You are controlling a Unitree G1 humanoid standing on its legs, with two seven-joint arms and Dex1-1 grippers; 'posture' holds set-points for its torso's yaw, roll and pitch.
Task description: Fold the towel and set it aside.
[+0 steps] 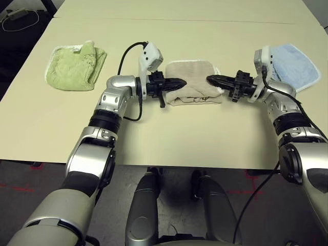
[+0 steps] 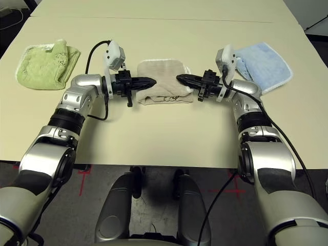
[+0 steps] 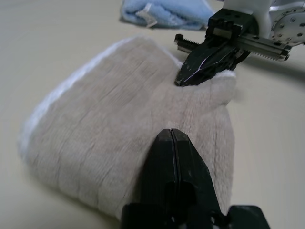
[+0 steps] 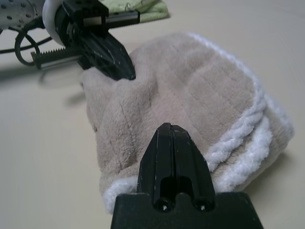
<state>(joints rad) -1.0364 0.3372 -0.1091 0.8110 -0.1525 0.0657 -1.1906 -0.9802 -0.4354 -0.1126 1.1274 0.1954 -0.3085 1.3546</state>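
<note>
The towel (image 1: 193, 77), beige ribbed terry with white edging, lies folded into a small bundle at the middle of the table. My left gripper (image 1: 182, 82) is shut, and its tip rests on the bundle's left side. My right gripper (image 1: 210, 79) is shut too, with its tip touching the bundle's right edge. In the left wrist view my closed fingers (image 3: 171, 157) hover just over the towel (image 3: 109, 124), with no cloth pinched between them. The right wrist view shows the same for the other pair of fingers (image 4: 171, 152) above the towel (image 4: 205, 90), whose white edging curls along one side.
A crumpled light green towel (image 1: 74, 66) lies at the far left of the table. A light blue towel (image 1: 296, 64) lies at the far right, behind my right wrist. Bare tabletop (image 1: 195, 133) stretches from the bundle to the front edge.
</note>
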